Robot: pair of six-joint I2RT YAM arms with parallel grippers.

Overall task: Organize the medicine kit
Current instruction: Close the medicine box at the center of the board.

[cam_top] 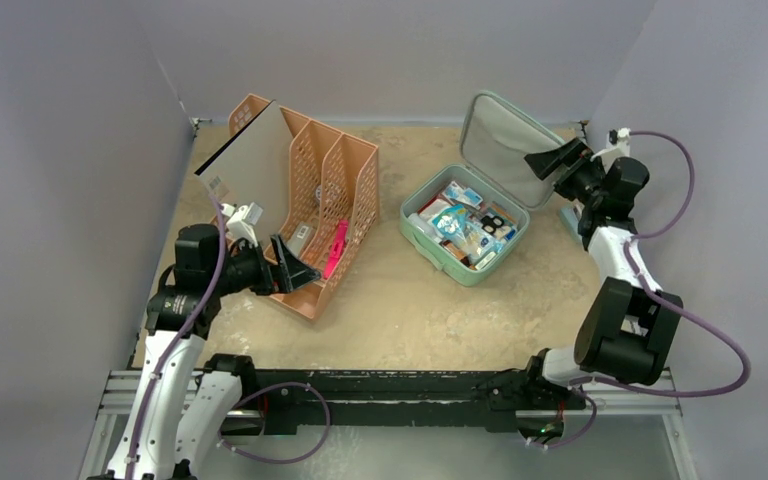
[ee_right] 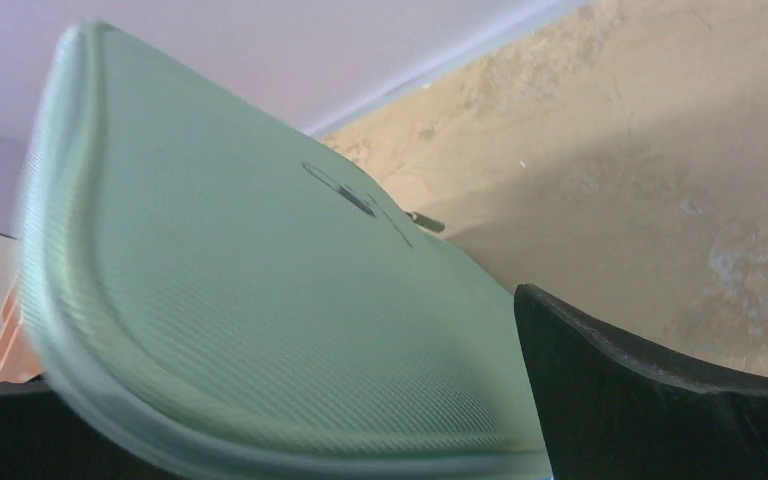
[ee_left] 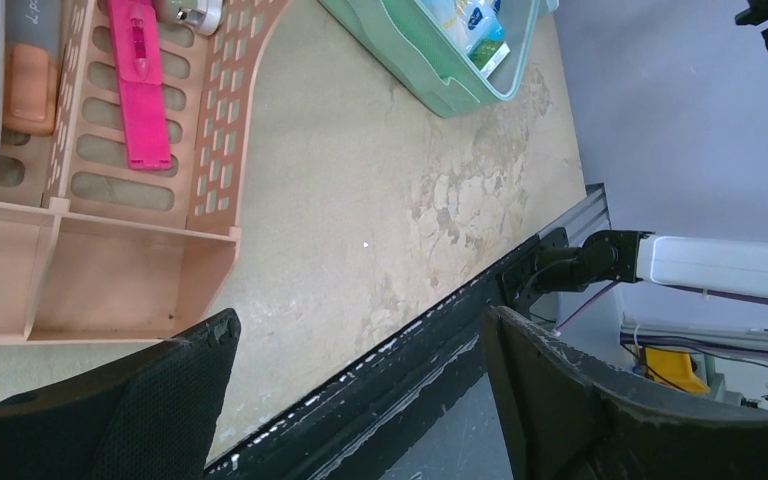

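We see the medicine kit (cam_top: 465, 238) lying open on the worktop (cam_top: 410, 310), right of the middle and toward the far right corner. Its tray is crowded with small packets and boxes, but from above we cannot read them or tell them apart. The lid (cam_top: 505, 140) stands up at the side of the tray nearest the far right corner, grey lining facing the tray.

The right gripper (cam_top: 550, 160) sits at the lid's right edge with its jaws spread wide, not clamped on anything. In the right wrist view the lid's green outer face (ee_right: 260, 300) is blurred and fills much of the picture. It hides the tip of one finger, and only the other finger (ee_right: 660, 400) shows clearly. We cannot tell whether either finger touches the lid.

Toward the left edge stands an orange mesh rack (cam_top: 310, 200) holding a grey board (cam_top: 250, 165) and a pink item (cam_top: 335, 250). The left gripper (cam_top: 298, 268) is at the rack's near end, released, with bare worktop showing between its fingers (ee_left: 160, 400). In the left wrist view the rack (ee_left: 110, 250) and a corner of the kit (ee_left: 440, 70) are cut off by the frame.
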